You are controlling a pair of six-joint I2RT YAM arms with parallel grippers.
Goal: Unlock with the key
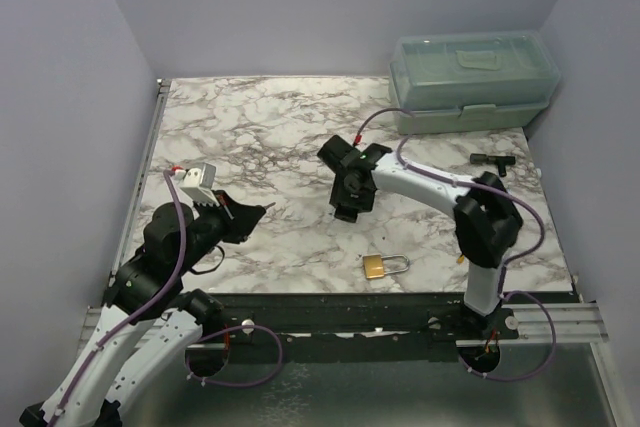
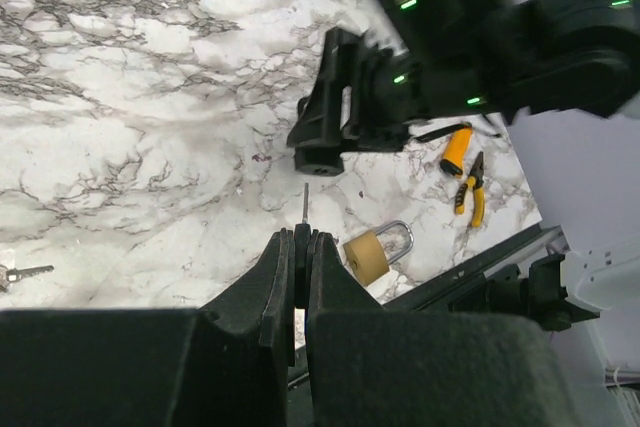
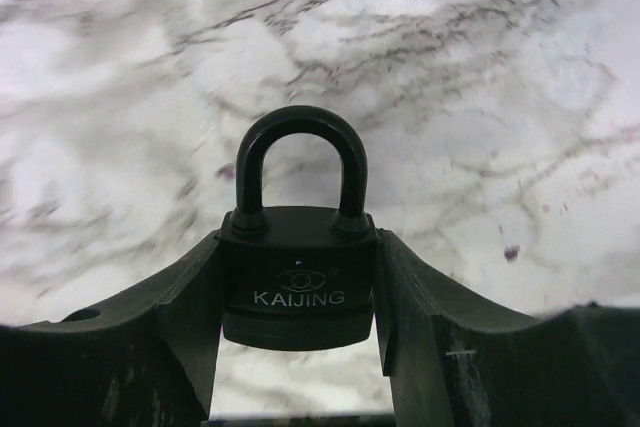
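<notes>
On the marble table point(image 1: 260, 127), your right hand point(image 3: 298, 252) clamps the black padlock point(image 3: 298, 282) by its body, shackle left free, while your left hand point(image 2: 303, 239) is clenched on the key point(image 2: 305, 202), blade pointing outward toward the lock, apparently ready for insertion

Two padlocks — one black padlock point(image 3: 298, 282), one brass padlock point(image 1: 383, 266)

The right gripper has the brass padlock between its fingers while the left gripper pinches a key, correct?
Not quite: the right wrist view shows the right gripper around a black padlock; the brass padlock lies free on the table. The left gripper does pinch a key.
</notes>
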